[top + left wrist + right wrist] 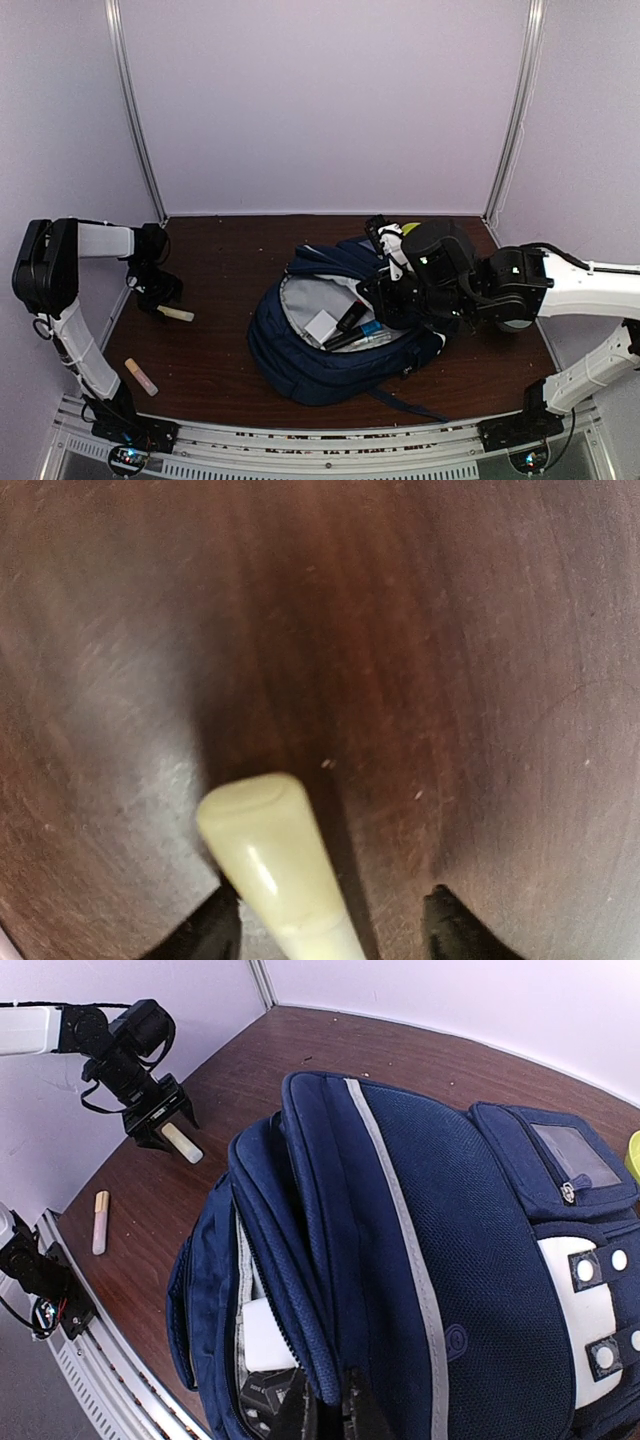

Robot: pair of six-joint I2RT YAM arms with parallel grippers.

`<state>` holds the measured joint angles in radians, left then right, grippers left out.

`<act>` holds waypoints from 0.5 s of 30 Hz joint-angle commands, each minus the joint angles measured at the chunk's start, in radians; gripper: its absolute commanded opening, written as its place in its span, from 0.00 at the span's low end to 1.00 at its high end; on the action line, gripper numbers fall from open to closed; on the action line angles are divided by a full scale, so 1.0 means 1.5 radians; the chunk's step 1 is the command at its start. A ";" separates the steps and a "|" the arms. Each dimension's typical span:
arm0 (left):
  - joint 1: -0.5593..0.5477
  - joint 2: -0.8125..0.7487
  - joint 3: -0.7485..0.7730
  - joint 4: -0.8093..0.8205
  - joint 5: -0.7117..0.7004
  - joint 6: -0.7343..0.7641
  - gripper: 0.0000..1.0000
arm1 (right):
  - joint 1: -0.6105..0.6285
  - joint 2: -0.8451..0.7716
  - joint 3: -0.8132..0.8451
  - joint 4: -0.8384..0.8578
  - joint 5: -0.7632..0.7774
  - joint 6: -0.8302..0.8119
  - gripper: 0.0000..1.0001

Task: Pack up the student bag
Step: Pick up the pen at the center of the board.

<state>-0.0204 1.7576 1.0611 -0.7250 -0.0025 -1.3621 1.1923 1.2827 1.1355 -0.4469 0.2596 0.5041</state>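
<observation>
The student bag (330, 345), a large navy-blue fabric backpack with white trim and a grey lining, lies in the middle of the dark brown wooden table (225, 255) with its main compartment gaping towards the left arm. The right gripper (328, 1415) has its fingers pressed together on the fabric rim of that opening, apparently keeping it open. The left gripper (337, 930) is down at the tabletop well to the left of the bag. Its jaws are apart and straddle a cream-coloured plastic stick (270, 860), probably a marker. One finger is almost against it, the other is clear of it, and nothing is clamped yet.

The stick sits off-centre between the fingers, so a closing pinch could push it sideways or roll it away. It looks smooth and glossy, and a grip near its end may let it swivel or slip during the carry. If the right gripper loses the rim, the flap would likely fall and close the mouth before the stick arrives.

Counted:
- One bag.
- Two sticks on the table outside it: the cream one and a pink-and-yellow stick (141, 376) nearer the left arm's base.
- At least three things inside the bag: a white box (322, 326), a black marker-like piece (350, 320) and a blue-tipped pen (367, 332).
- One yellow-green object (410, 229) behind the bag, too hidden to name
</observation>
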 commanded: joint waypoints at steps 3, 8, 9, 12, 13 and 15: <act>0.014 0.036 0.025 0.028 0.044 0.050 0.46 | -0.003 -0.013 -0.010 -0.010 0.022 0.008 0.00; 0.014 -0.005 -0.006 0.044 0.034 0.064 0.32 | -0.004 -0.007 -0.004 -0.012 0.023 0.008 0.00; 0.014 -0.016 -0.015 0.053 0.038 0.066 0.27 | -0.004 -0.004 -0.002 -0.013 0.022 0.008 0.00; 0.013 -0.051 -0.040 0.082 0.054 0.121 0.15 | -0.004 0.003 0.012 -0.019 0.023 0.007 0.00; 0.012 -0.067 -0.049 0.090 0.057 0.135 0.12 | -0.004 0.004 0.016 -0.021 0.025 0.004 0.00; 0.008 -0.118 -0.080 0.117 0.058 0.159 0.08 | -0.004 0.005 0.025 -0.023 0.031 -0.002 0.00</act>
<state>-0.0074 1.7000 1.0016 -0.6369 0.0628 -1.2213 1.1927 1.2839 1.1381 -0.4492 0.2596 0.5041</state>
